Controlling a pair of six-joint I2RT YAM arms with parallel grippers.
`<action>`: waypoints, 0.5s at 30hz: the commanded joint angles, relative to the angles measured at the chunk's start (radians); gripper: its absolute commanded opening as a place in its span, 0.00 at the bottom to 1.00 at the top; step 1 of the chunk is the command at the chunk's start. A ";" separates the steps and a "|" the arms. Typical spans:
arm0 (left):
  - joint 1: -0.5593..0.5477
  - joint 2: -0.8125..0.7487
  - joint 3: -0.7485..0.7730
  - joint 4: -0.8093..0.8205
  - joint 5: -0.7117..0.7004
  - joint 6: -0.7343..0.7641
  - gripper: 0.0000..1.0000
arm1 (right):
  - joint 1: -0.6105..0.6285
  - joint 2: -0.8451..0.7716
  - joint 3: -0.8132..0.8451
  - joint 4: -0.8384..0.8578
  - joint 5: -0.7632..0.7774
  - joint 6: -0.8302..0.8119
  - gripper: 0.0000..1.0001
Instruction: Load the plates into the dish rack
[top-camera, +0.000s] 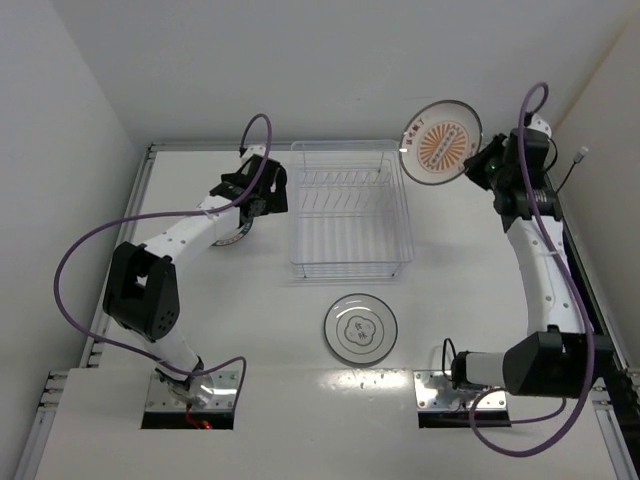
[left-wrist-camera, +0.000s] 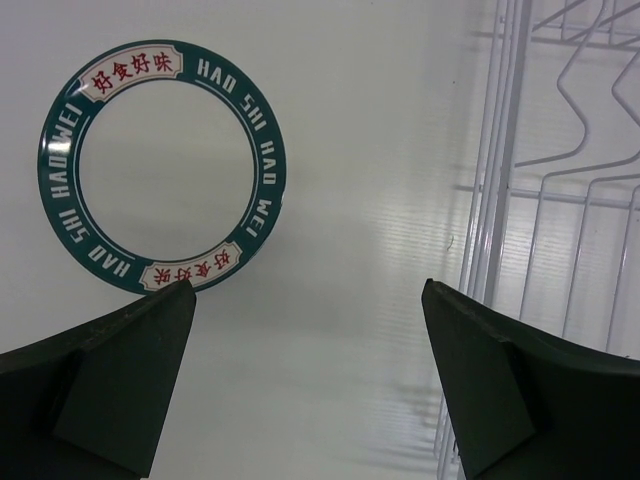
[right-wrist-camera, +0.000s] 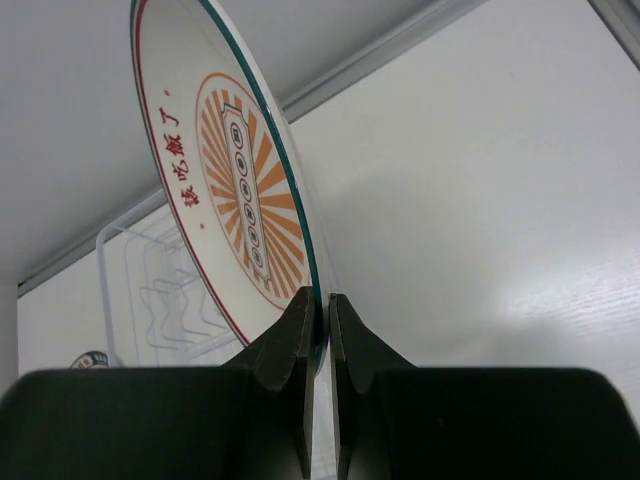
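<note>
Nothing has been loaded yet: the rack (top-camera: 350, 215) is seen bare of plates, so all three placings are judged to be left, and one of them is under way.

Nearest the arm bases, well behind both pincers, the ringed plate (top-camera: 360, 328) lies flat on the worktop (top-camera: 470, 300). It is a round, glossy white disc with a thin dark ring and a small motif at its centre.

Further out, the left pincer (left-wrist-camera: 310, 385) is held with its dark, wedge-shaped fingers wide apart and nothing between them. Just ahead of its left finger the dark-rimmed plate (left-wrist-camera: 165, 165) lies flat, its broad band lettered in white and red. Beside the right finger stands a wall of the rack, made of thin pale ribs with bent dividers and see-through all round.

Farthest off, the right pincer (right-wrist-camera: 322, 330) is clamped on the lower rim of the orange-centred plate (right-wrist-camera: 240, 200). The plate is held on edge and raised off the worktop, its smooth face showing a sunburst and red characters, its rim thin and hard. The rack is seen beyond it, apart from the plate.
</note>
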 joint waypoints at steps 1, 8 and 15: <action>-0.005 0.008 0.039 0.006 -0.014 0.009 0.96 | 0.090 0.046 0.096 -0.026 0.179 -0.052 0.00; -0.005 0.008 0.039 0.006 -0.023 0.009 0.96 | 0.320 0.253 0.287 -0.131 0.506 -0.151 0.00; -0.005 0.008 0.039 0.006 -0.032 0.009 0.96 | 0.436 0.391 0.400 -0.177 0.676 -0.183 0.00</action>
